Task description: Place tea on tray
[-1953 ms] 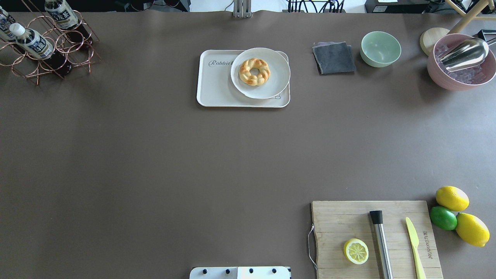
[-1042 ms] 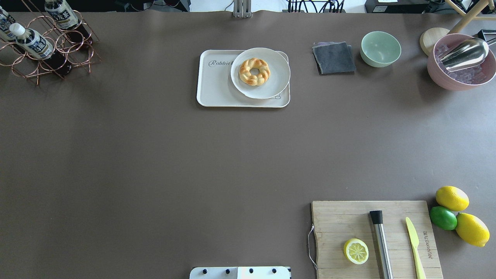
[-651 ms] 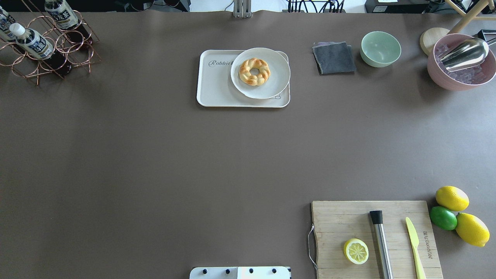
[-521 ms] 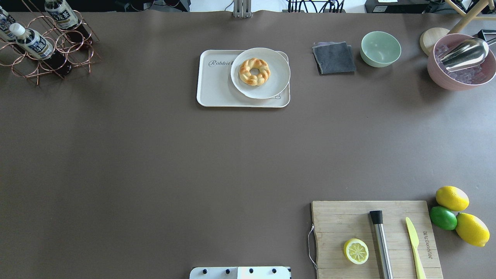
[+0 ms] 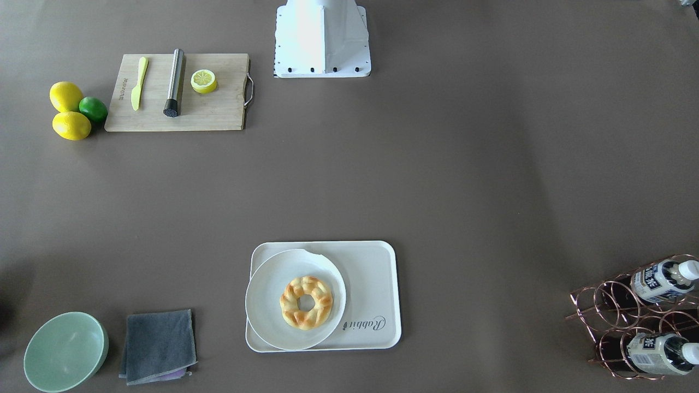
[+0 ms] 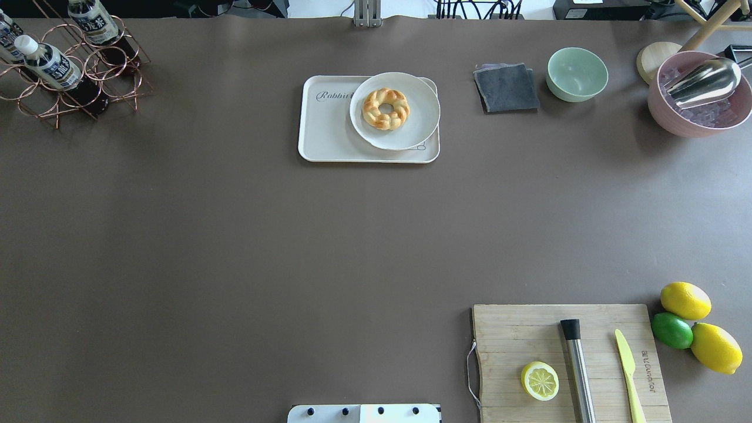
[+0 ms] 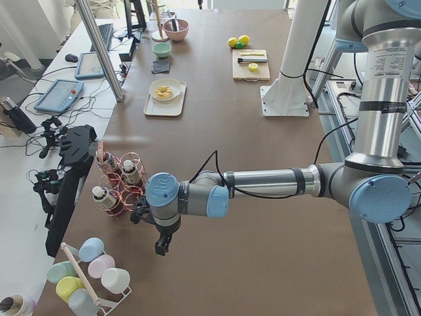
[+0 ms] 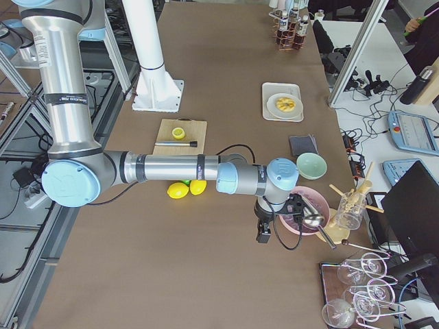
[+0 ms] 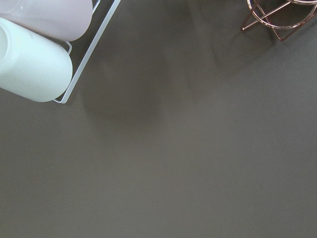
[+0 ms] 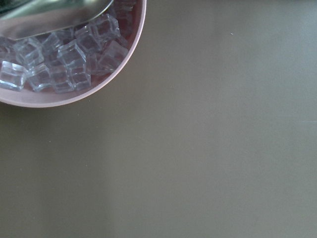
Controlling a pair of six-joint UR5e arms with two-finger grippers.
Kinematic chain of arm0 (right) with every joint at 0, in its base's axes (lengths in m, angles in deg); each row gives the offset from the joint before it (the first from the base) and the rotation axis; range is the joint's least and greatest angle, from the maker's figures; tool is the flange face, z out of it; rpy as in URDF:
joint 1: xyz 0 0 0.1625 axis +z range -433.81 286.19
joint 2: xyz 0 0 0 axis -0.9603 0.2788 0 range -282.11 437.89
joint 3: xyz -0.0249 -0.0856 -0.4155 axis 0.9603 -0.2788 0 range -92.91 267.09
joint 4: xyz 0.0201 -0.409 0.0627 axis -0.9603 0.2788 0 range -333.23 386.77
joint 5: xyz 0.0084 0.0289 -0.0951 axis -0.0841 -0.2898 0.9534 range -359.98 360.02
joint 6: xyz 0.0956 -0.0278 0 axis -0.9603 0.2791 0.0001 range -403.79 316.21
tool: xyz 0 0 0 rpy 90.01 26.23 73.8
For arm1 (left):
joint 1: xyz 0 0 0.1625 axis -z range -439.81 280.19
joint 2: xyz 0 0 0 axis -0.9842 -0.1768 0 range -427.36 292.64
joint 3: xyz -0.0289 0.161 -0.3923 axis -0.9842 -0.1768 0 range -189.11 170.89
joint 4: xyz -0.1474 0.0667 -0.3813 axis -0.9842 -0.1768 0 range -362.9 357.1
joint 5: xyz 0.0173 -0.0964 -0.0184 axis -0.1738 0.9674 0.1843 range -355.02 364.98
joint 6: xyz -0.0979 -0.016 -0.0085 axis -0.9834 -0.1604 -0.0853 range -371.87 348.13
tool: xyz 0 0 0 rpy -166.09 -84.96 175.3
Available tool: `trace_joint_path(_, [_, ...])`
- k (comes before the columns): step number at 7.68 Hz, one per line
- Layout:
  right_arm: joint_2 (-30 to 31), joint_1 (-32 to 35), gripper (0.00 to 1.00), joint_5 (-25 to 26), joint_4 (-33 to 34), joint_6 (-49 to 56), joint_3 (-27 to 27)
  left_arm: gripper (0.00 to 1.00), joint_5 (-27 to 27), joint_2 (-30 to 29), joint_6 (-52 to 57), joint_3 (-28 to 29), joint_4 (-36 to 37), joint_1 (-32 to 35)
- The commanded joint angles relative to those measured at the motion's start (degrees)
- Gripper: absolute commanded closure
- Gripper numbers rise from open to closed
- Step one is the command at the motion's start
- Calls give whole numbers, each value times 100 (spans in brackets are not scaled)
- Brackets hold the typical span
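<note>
Hovering by the tea (image 7: 129, 176) rack (image 7: 123, 187) — left jaws touch nothing, gap unclear.

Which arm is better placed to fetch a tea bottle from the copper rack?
Left. The left end effector hangs beside the copper wire rack of clear tea bottles; the right end effector is far off, by the pink ice bowl.

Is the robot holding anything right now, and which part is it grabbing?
Nothing seems held: the left gripper and right gripper hang bare over the table; the tea lies in its rack.
</note>
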Motion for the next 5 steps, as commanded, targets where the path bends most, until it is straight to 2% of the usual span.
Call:
trace_joint_path(1, [7,0,0,0,0,0,-3,2,0,12,-1,-5,0,0])
trace_joint_path(5, [34,0,0,0,0,0,6,2,0,3,8,-66,0,0])
